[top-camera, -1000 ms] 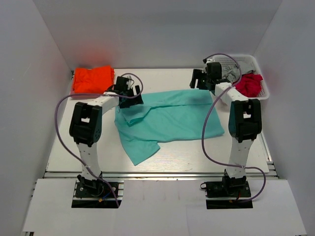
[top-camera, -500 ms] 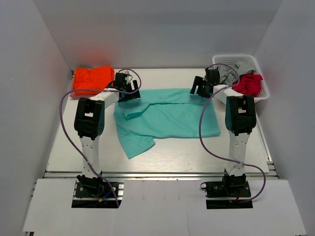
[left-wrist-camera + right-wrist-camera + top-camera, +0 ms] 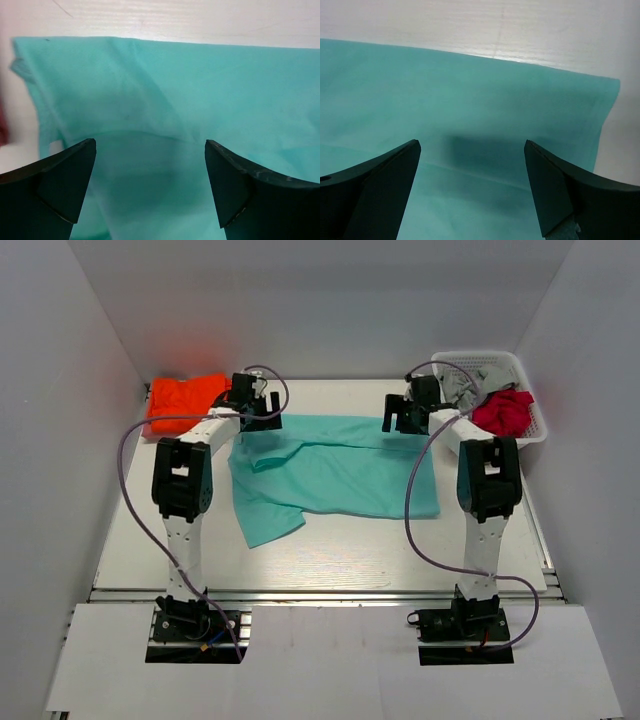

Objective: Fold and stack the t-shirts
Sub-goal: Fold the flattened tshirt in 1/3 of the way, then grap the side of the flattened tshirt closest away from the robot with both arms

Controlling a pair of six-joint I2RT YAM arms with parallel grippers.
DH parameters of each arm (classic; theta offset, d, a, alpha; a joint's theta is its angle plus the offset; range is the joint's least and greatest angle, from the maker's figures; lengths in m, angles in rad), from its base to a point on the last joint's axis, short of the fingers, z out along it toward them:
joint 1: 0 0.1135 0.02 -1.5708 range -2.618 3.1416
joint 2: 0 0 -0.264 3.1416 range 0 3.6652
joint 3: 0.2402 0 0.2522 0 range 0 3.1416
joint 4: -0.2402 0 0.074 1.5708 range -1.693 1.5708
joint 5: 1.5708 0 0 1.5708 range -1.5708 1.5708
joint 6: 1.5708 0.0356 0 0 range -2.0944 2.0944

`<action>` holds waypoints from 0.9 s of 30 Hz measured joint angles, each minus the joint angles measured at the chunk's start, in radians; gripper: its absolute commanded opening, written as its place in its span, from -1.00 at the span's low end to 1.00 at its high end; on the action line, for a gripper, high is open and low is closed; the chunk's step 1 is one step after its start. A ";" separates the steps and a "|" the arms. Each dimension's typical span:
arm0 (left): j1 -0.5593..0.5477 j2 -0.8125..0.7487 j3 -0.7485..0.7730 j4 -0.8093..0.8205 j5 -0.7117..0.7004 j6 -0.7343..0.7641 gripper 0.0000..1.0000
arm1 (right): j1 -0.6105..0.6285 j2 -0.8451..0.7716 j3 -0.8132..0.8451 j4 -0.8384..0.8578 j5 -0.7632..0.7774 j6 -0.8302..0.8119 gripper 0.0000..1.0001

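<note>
The mint-teal t-shirt [image 3: 330,475] lies partly folded mid-table, the orange t-shirt [image 3: 183,400] at the far-left corner, and the left gripper [image 3: 260,420] and right gripper [image 3: 400,420] hover over its far edge, fingers spread and empty, so folding seems midway, next needing a fresh pinch on an edge.

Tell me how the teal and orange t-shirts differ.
The teal t-shirt lies spread across the middle of the table; the orange t-shirt sits bunched compactly at the far left corner. The teal t-shirt covers far more table than the orange t-shirt. Both are plain cloth resting on the table.
</note>
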 measured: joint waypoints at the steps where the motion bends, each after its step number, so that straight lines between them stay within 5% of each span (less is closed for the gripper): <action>1: 0.000 -0.026 -0.003 -0.016 -0.005 0.005 0.99 | 0.007 -0.027 -0.005 -0.006 0.013 -0.003 0.80; 11: -0.007 -0.451 -0.313 0.122 0.154 0.027 0.99 | 0.021 -0.490 -0.328 0.042 0.062 0.103 0.80; 20: -0.007 -0.287 -0.512 0.344 0.439 0.007 0.99 | 0.018 -0.559 -0.560 -0.008 0.035 0.146 0.80; 27: 0.008 -0.203 -0.578 0.496 0.552 -0.038 0.99 | 0.018 -0.622 -0.582 -0.028 0.084 0.150 0.80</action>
